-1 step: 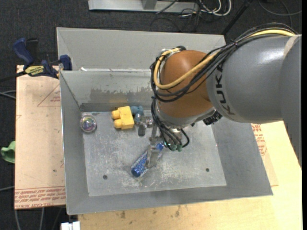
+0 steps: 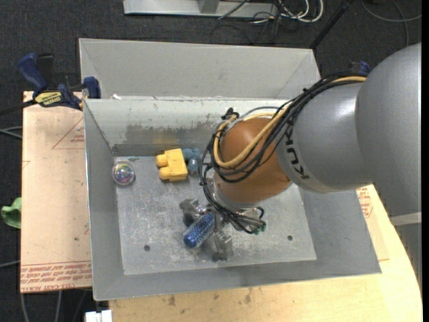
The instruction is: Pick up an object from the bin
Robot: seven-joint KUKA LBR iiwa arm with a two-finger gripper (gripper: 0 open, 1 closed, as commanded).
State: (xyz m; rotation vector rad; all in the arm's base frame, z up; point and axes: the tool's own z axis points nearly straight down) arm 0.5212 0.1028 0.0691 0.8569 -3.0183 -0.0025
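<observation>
Blue ridged cylinder (image 2: 198, 233), lower middle of the frame on the bin (image 2: 281, 247) floor, lying on a slant from lower left to upper right: that's my pick. The gripper (image 2: 207, 229) is down over it, jaws apart. One finger sits at the cylinder's upper left and the other finger (image 2: 220, 247) at its lower right, so they straddle it across its narrow side. I can't tell whether either pad touches it.

To do this well I'd close square across the ridges and mid-length, so it doesn't roll or squirt out endways, then lift straight up.

The floor is scuffed grey metal, flat and hard, so I expect a round thing to slide on it. There's plenty of room, with bare floor all round the cylinder. A yellow block (image 2: 172, 166) lies well apart toward the upper left, with a shiny little ball (image 2: 123, 174) farther left by the wall. The orange wrist cover (image 2: 248, 159) and its cables (image 2: 221, 149) hang over the middle of the bin, clear of the walls.
</observation>
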